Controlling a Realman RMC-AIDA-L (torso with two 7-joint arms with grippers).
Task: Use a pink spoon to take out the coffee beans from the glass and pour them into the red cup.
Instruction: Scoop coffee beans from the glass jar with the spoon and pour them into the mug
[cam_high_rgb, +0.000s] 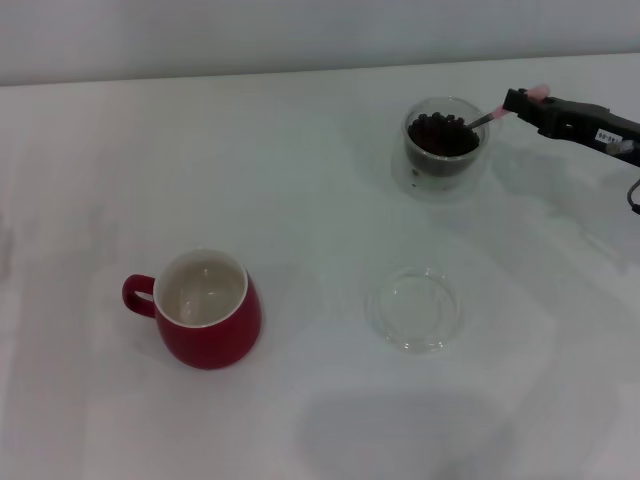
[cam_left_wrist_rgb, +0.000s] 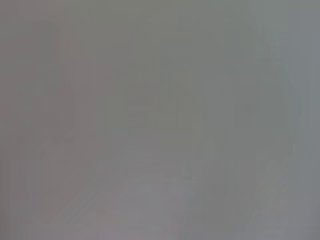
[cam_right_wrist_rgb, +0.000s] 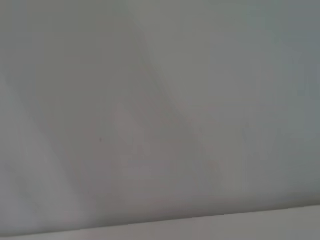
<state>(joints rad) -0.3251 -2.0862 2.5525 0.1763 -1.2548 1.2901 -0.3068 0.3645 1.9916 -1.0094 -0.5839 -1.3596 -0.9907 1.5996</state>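
right tool (cam_high_rgb: 512, 104) near the desk's far right edge, closed on the pink spoon (cam_high_rgb: 492, 115) by its handle | spoon bowl dipped among the coffee beans (cam_high_rgb: 440, 134) in the glass (cam_high_rgb: 444, 148) | red cup (cam_high_rgb: 205, 308) near the front left, looks empty, so i judge no transfer done | left tool not seen

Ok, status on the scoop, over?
Right gripper shut on pink spoon, bowl down in the coffee beans in the glass. Red cup holds no beans. Clear saucer lies between. Left gripper out of view.
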